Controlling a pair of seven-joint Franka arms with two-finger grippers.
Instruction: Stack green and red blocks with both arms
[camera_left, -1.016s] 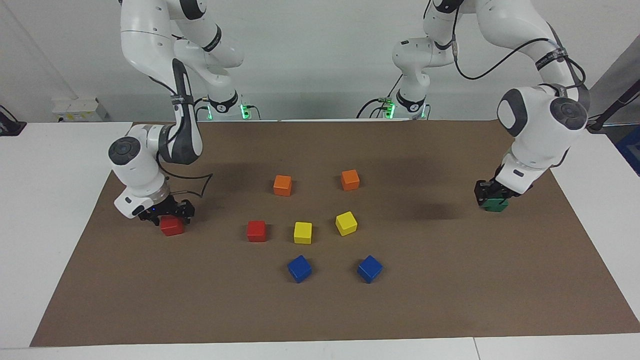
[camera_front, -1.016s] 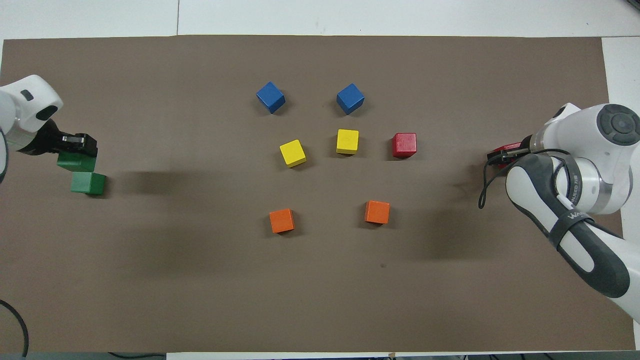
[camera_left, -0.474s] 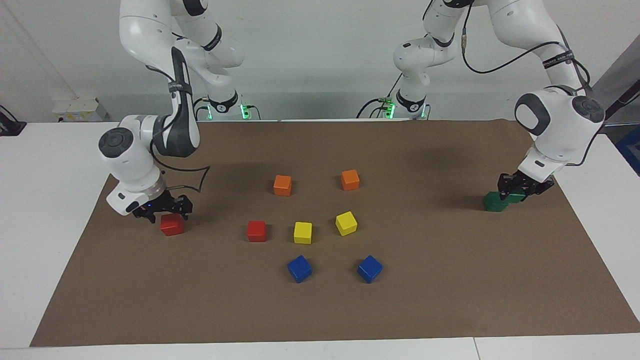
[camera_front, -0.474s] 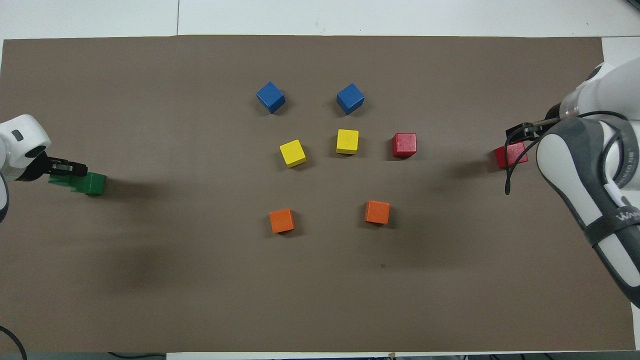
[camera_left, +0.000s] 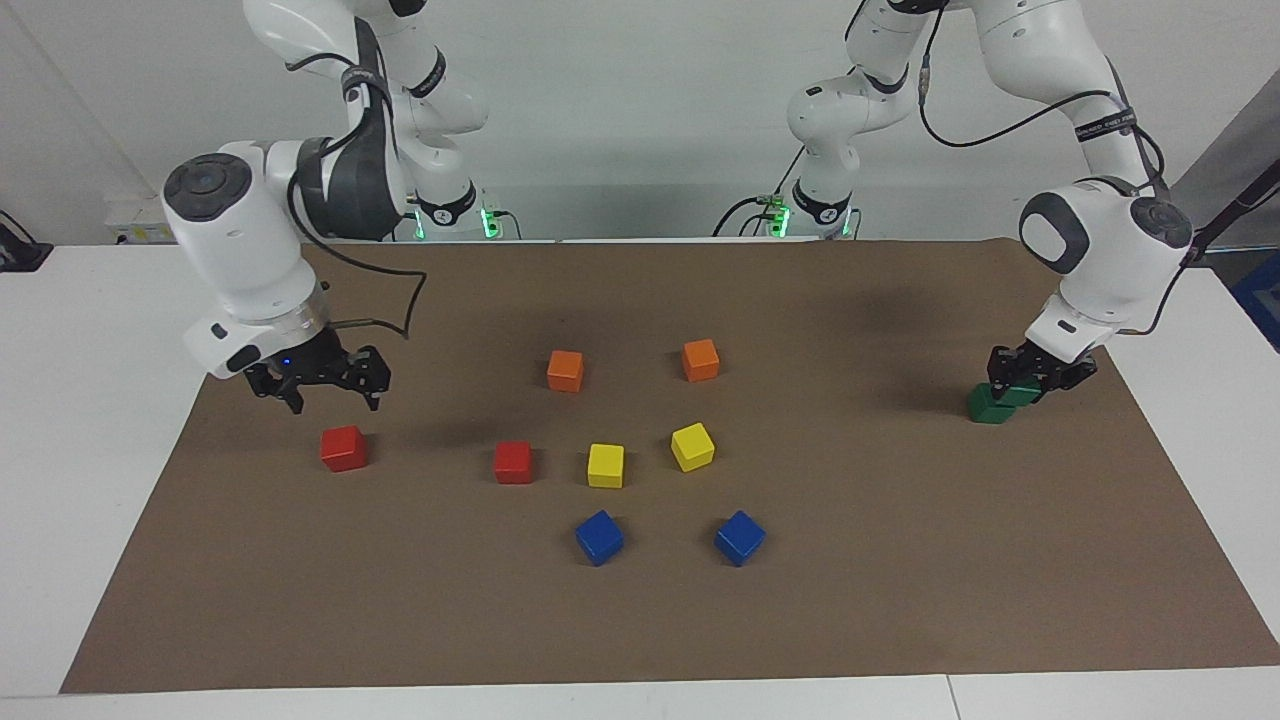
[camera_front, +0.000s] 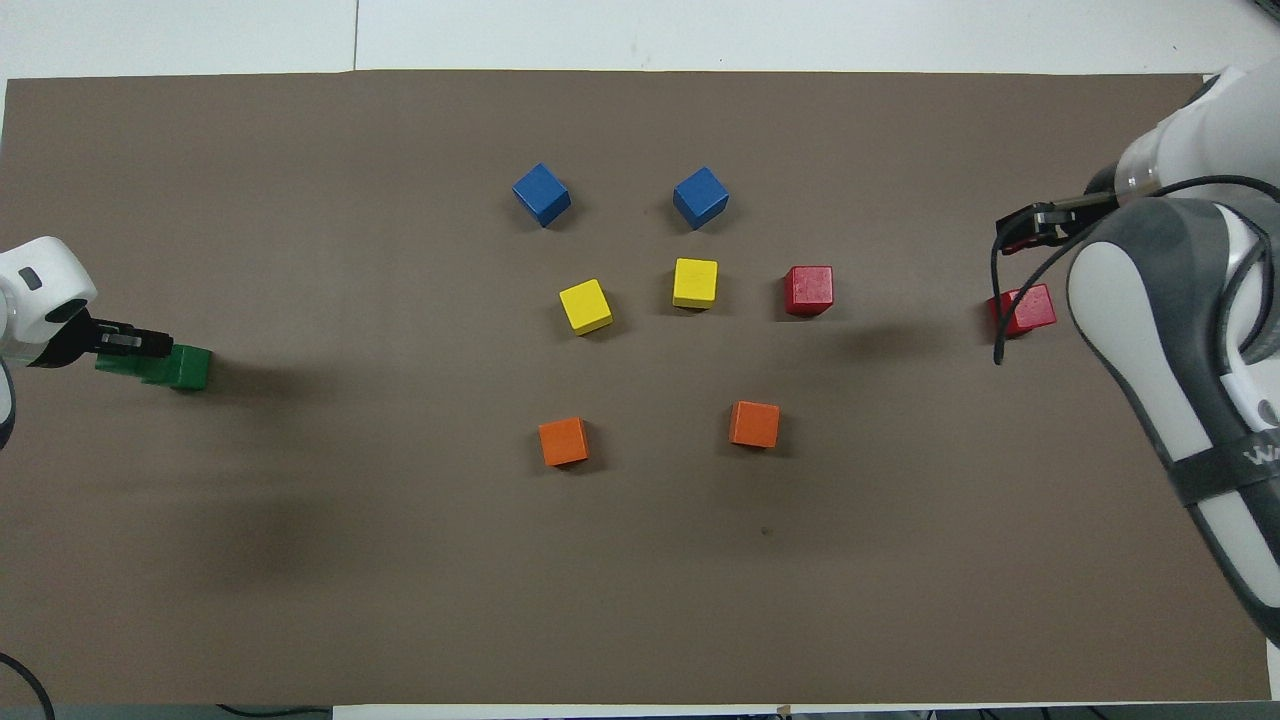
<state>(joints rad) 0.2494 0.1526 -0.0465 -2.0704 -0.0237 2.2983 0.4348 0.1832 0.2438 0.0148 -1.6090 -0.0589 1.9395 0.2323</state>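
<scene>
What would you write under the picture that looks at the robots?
Left hand grips one green block atop another; right hand hangs open above a red block.

White wall (camera_left: 640, 100); brown mat (camera_left: 900, 620) on white table (camera_left: 80, 420).

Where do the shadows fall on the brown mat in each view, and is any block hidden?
Facing view: soft dark patches lie on the mat near both arms. Overhead view: blurred shadows stretch beside the green blocks; the right arm partly covers the end red block.
</scene>
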